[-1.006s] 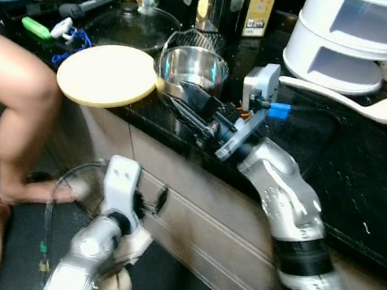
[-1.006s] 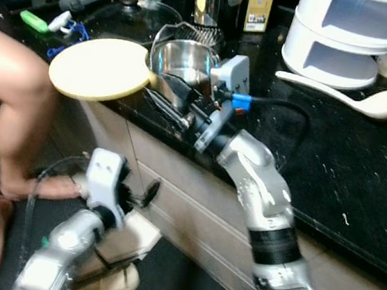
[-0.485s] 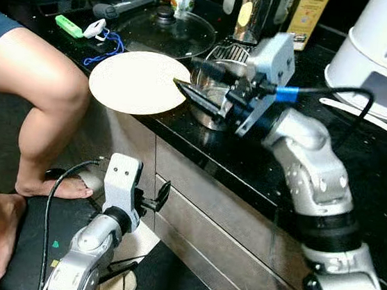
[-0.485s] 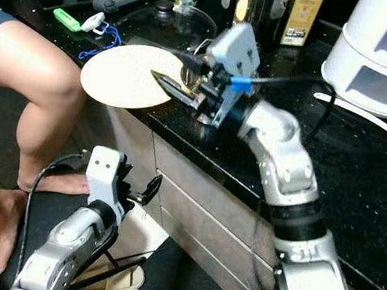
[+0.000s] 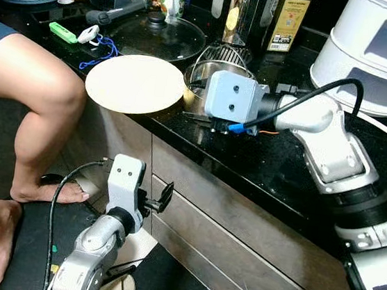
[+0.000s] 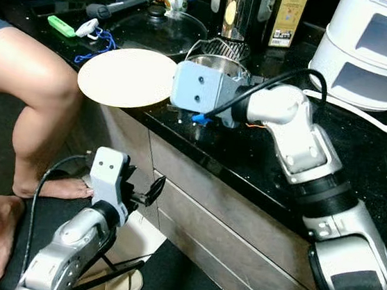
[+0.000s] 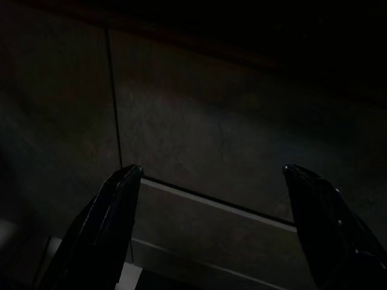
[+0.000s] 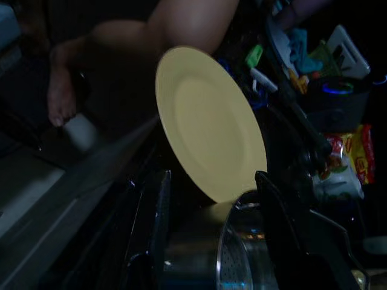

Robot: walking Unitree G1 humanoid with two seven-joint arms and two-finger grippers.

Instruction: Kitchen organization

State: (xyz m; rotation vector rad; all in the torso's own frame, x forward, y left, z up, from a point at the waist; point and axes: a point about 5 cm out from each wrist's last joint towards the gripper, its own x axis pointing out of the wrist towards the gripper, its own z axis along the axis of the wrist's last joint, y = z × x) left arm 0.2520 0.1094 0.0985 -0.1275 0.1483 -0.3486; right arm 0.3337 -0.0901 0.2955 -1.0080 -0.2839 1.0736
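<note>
black stone countertop carries a round pale yellow plate that overhangs its front edge, and a shiny steel pot sits just beside the plate, touching its rim. the right gripper reaches in low over the counter at the pot; in its wrist view the two black fingers stand wide apart, one on each side of the pot's rim, holding nothing, with the plate just past them. the left gripper hangs idle low by the grey cabinet front, its fingers spread wide and empty. behind the pot lies a glass pan lid. a white stacked appliance and a white ladle sit at the robot's right. a person's bare leg stands at the left beside the counter.
</note>
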